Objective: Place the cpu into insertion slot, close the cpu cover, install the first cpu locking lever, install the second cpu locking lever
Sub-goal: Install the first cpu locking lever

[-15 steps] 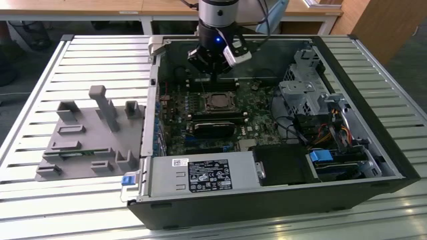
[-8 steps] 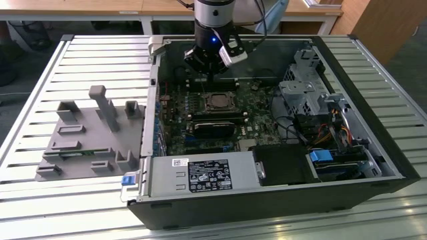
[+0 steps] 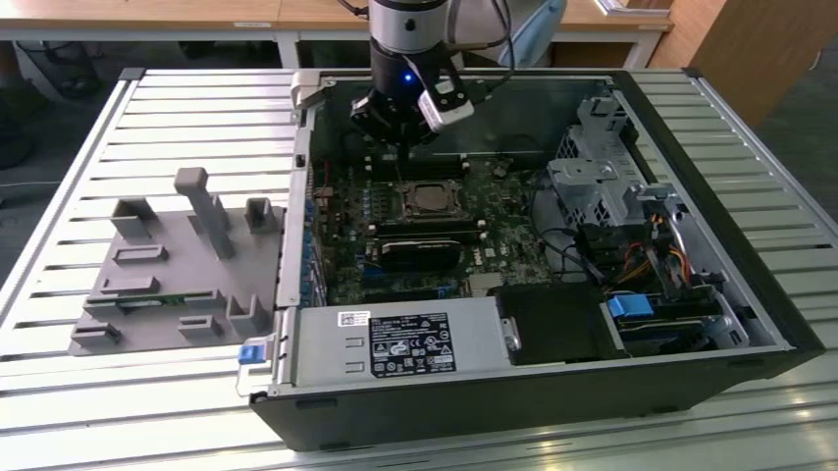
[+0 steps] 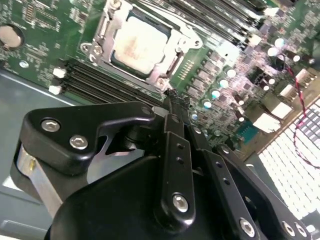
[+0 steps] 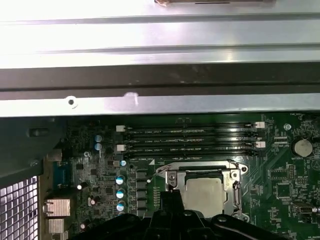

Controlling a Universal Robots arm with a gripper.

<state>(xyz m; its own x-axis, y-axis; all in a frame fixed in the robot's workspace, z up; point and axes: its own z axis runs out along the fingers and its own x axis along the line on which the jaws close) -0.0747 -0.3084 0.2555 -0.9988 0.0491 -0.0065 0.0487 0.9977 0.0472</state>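
Note:
The cpu (image 3: 427, 200) lies flat with its dull silver face up in the insertion slot (image 3: 404, 201) on the green board inside the open computer case. It also shows in both wrist views (image 4: 139, 44) (image 5: 205, 194). The silvery cpu cover (image 4: 176, 60) (image 5: 234, 189) lies down around the chip, framing it. A thin metal lever (image 5: 200, 164) runs along one edge of the socket. My black gripper (image 3: 398, 149) (image 4: 172, 98) (image 5: 170, 196) hangs above the board just beside a corner of the socket, shut with nothing in it.
Long black memory slots (image 5: 190, 137) run beside the socket, next to the case's metal wall (image 5: 150, 75). A grey power supply (image 3: 392, 343) and a drive cage (image 3: 596, 186) with cables fill the case. A grey fixture (image 3: 171, 265) with uprights stands on the slatted table at the exterior view's left.

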